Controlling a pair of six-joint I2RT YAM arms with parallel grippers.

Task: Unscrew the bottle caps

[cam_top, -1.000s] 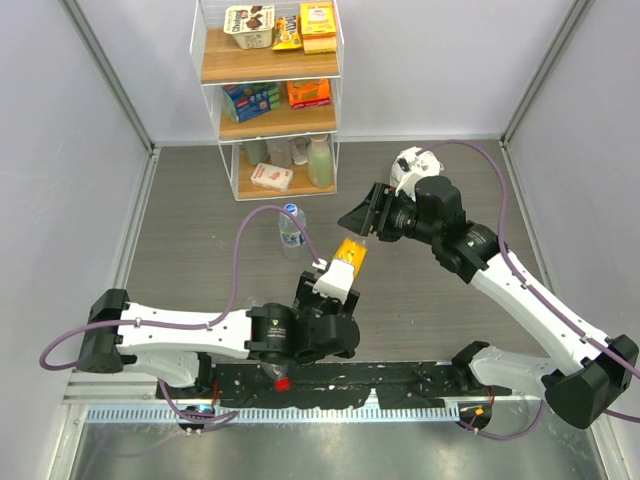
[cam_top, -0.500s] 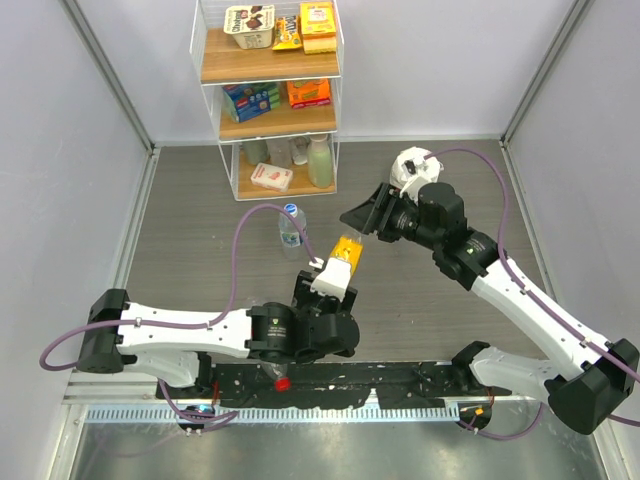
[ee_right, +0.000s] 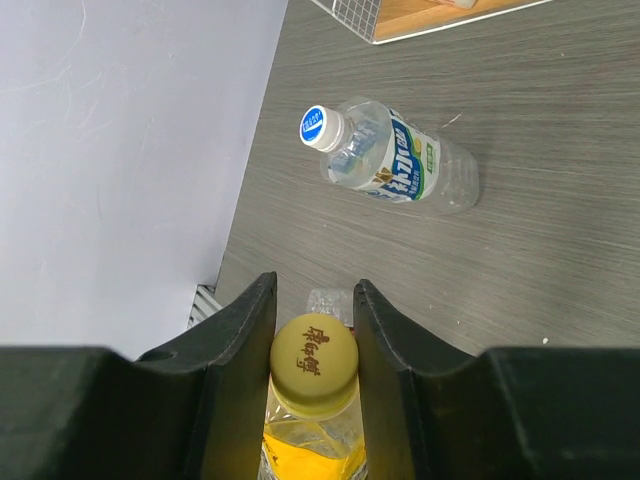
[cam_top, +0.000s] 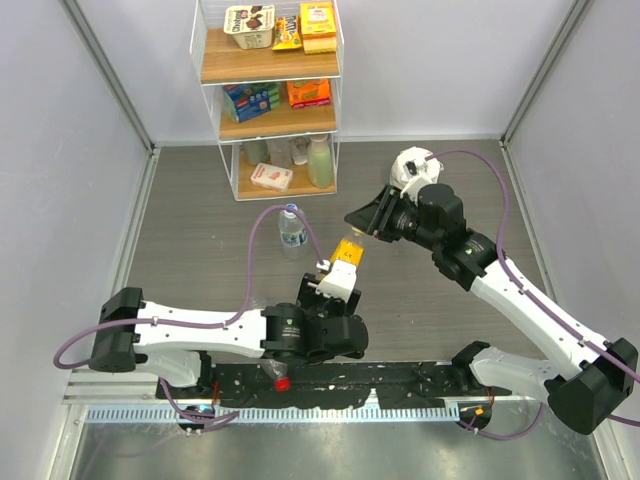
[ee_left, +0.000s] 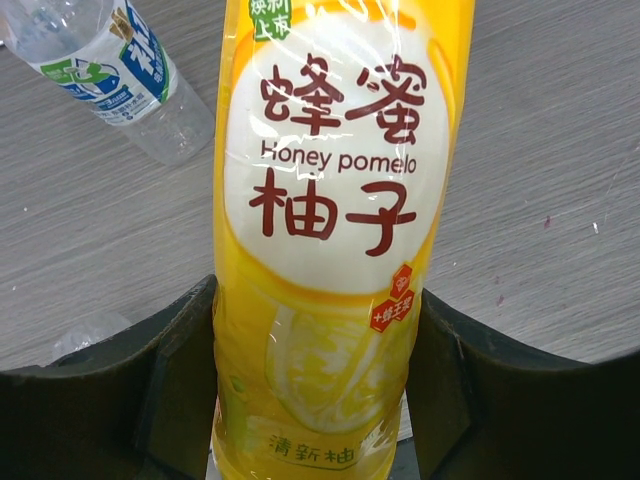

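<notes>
room: grey tabletop [ee_right: 560, 150] open ahead of right gripper [ee_right: 314, 310], white wall close on its left | held: left gripper [ee_left: 315, 345] clamped on yellow plastic bottle [ee_left: 330, 200]; right fingers pressed against its round yellow screw cap [ee_right: 314, 365] | beyond right fingers: clear blue-labelled plastic bottle [ee_right: 400, 172] standing, capped | label: "Honey pomelo"

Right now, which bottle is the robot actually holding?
The yellow bottle: the left gripper clamps its body and the right gripper pinches its yellow cap. The clear blue-labelled bottle sits untouched on the table.
</notes>
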